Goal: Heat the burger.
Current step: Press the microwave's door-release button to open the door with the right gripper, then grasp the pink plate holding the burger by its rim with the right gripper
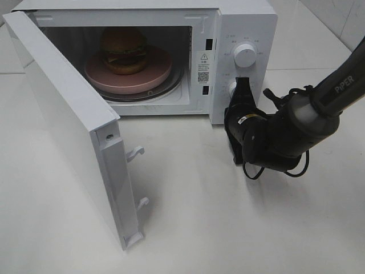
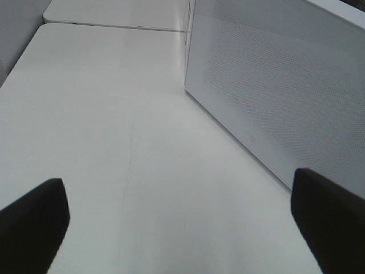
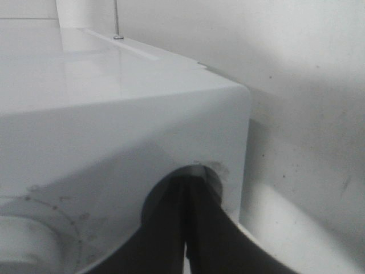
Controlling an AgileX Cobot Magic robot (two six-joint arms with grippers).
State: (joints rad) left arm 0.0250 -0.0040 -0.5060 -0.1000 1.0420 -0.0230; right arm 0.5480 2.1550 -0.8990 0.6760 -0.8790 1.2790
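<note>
The burger (image 1: 124, 50) sits on a pink plate (image 1: 154, 77) inside the white microwave (image 1: 245, 23), whose door (image 1: 63, 120) stands swung wide open to the left. My right gripper (image 1: 242, 83) is shut, and its tips rest against the lower round knob (image 1: 232, 87) of the control panel. The right wrist view shows the two dark fingers pressed together at that knob (image 3: 214, 174), with my right gripper (image 3: 187, 191) holding nothing. My left gripper (image 2: 179, 228) is open and empty over bare table beside the microwave's open door. It is out of the high view.
The upper dial (image 1: 245, 55) sits above the right gripper. The open door reaches far out over the front left of the white table (image 1: 228, 228). Two latch hooks (image 1: 137, 153) stick out of the door's edge. The right arm (image 1: 319, 103) comes in from the right.
</note>
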